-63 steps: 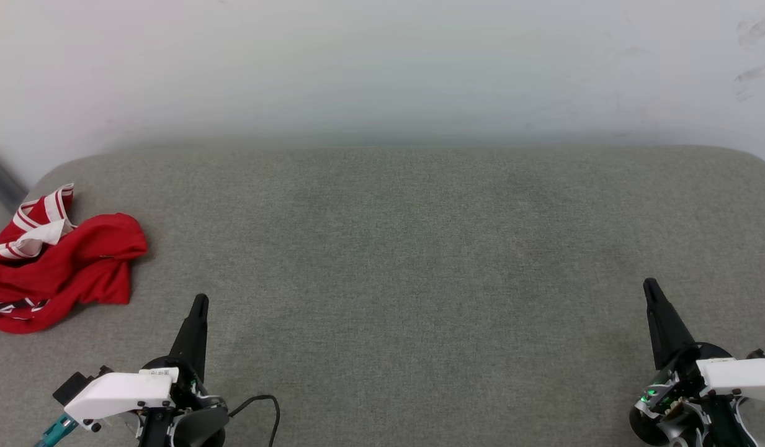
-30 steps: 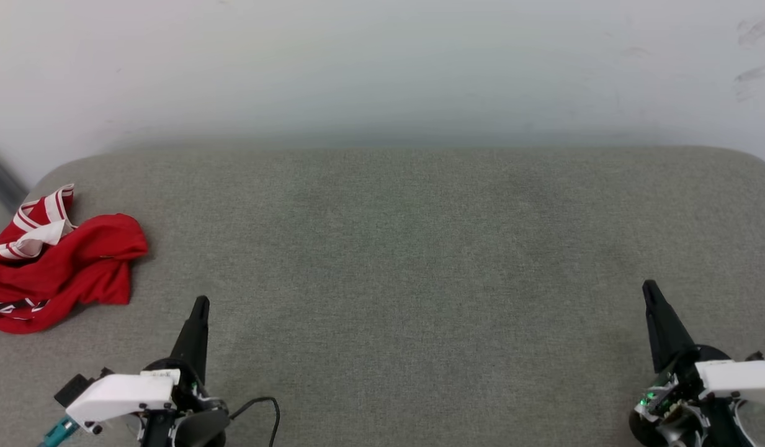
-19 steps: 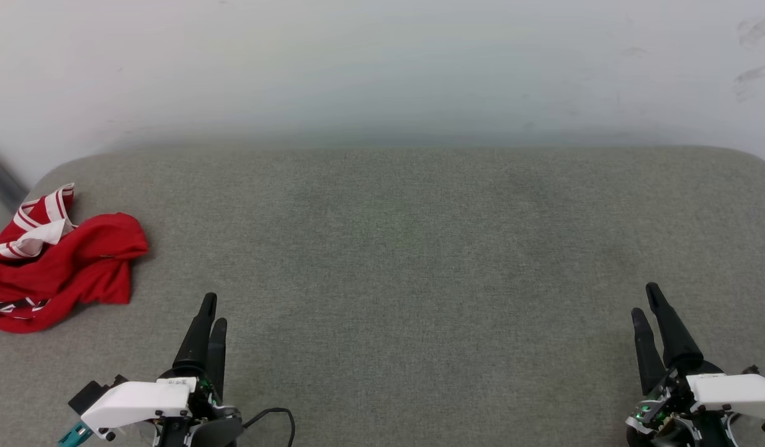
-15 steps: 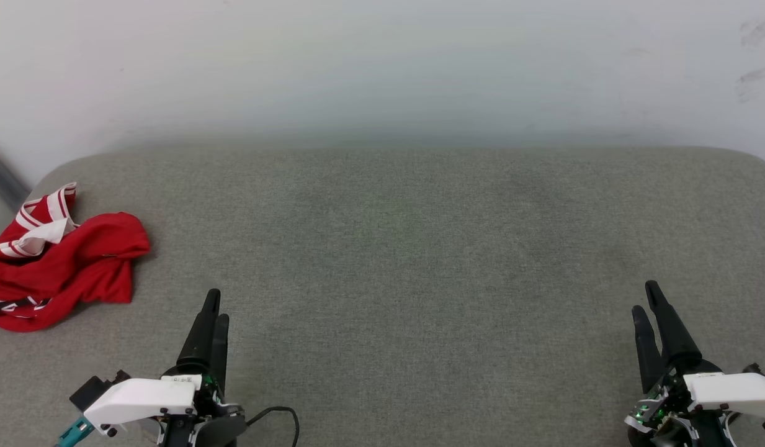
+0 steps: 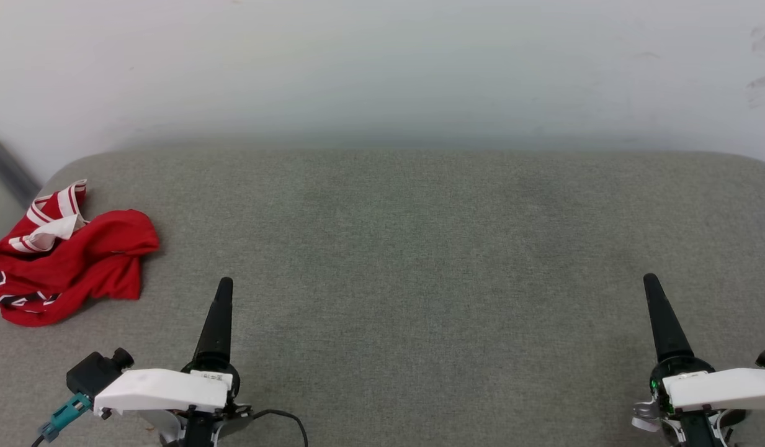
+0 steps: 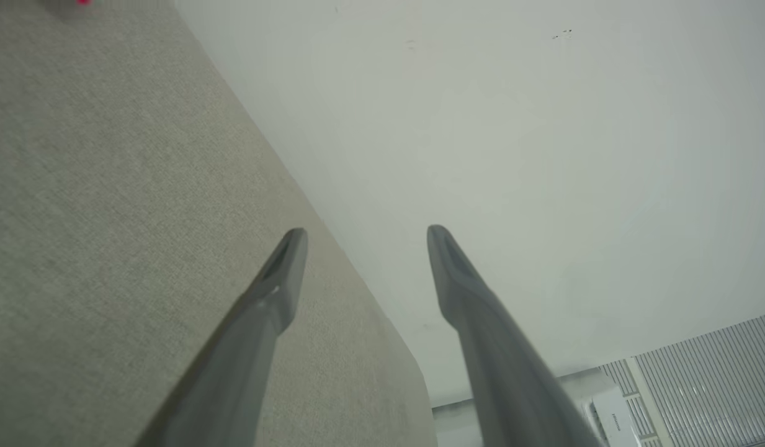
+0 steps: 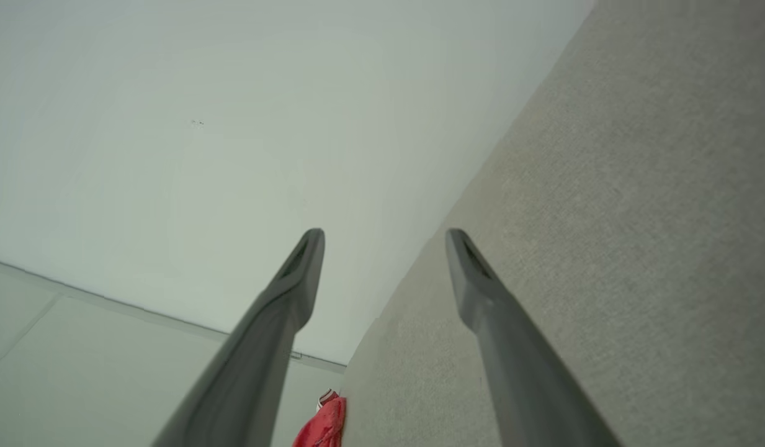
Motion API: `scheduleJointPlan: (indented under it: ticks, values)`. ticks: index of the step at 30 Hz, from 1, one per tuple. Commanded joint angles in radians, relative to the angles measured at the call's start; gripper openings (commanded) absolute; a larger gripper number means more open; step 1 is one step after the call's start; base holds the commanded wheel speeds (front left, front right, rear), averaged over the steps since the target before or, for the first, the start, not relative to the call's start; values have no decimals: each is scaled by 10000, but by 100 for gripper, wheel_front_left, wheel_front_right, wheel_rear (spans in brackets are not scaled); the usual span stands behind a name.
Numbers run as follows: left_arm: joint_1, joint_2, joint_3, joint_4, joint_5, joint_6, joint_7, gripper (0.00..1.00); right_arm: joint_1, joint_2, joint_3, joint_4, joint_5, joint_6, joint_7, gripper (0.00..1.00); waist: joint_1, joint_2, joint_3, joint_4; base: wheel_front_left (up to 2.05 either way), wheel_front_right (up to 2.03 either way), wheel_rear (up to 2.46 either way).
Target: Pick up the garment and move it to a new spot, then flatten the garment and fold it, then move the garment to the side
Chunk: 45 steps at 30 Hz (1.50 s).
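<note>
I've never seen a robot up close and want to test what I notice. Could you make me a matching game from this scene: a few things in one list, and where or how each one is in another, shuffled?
Things:
1. garment
2. left gripper
3. right gripper
4. wall

Places and states:
A. open and empty, far across the padded surface from the red cloth
B. pale, rising behind the surface
C. crumpled at the surface's left edge
D. open and empty, the one nearer the red cloth

Pairs: 1-C, 2-D, 3-A, 4-B

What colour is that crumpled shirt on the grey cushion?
Red, with white-and-red striped trim and black lettering; the crumpled soft shirt shows best in the head view.
</note>
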Motion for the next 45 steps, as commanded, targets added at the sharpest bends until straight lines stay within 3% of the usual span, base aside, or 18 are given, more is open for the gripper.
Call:
scheduleJointPlan:
  ticks: [1, 9, 16, 28, 45]
  values:
    - [-37, 33, -55, -234, 518, -15, -110, 100, -33, 0, -9, -285, -629, 10, -104, 100, 0, 0, -3, 17, 0, 0, 0]
    - [-31, 133, -378, -318, 2382, -18, -404, 100, 63, 1, 92, -565, -3273, 12, -398, 100, 0, 0, 6, 82, 0, 0, 0]
    - [-67, 250, -521, -445, 3783, -20, -606, 100, 151, 3, 168, -655, -4741, 13, -598, 100, 0, 0, 14, 126, 0, 0, 0]
    - [-53, 490, -887, -634, 5974, 180, -978, 100, 295, 6, 127, -984, -6739, 16, -540, 100, 0, 0, 16, 152, 0, 0, 0]
    - [-237, 985, -1705, -429, 8218, 681, -1490, 100, 704, 10, -45, -1697, -9095, 19, -164, 100, 0, 0, 25, 173, 0, 0, 0]
